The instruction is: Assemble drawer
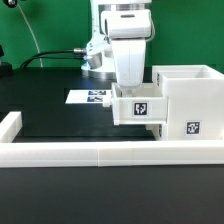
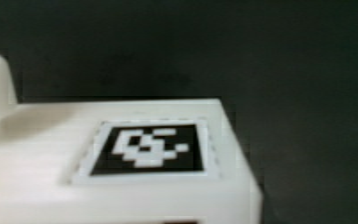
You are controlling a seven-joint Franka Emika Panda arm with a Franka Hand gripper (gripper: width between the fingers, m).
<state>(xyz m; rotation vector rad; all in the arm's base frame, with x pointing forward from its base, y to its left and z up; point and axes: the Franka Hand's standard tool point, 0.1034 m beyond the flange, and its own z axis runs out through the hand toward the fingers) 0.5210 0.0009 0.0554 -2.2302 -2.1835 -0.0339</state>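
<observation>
While the arm (image 1: 128, 45) hides its jaws, leaving their state unclear, the tray (image 1: 139, 105) touches the housing (image 1: 188, 100).

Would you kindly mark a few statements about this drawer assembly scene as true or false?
1. The tall housing stands on the exterior view's right. True.
2. The arm is over the marker board. False: it is over the small tagged tray, next to the housing.
3. A long low white wall runs along the mat's near edge. True.
4. The mat is white. False: it is black.
5. The wrist view shows a black-and-white tag on a white part. True.
</observation>
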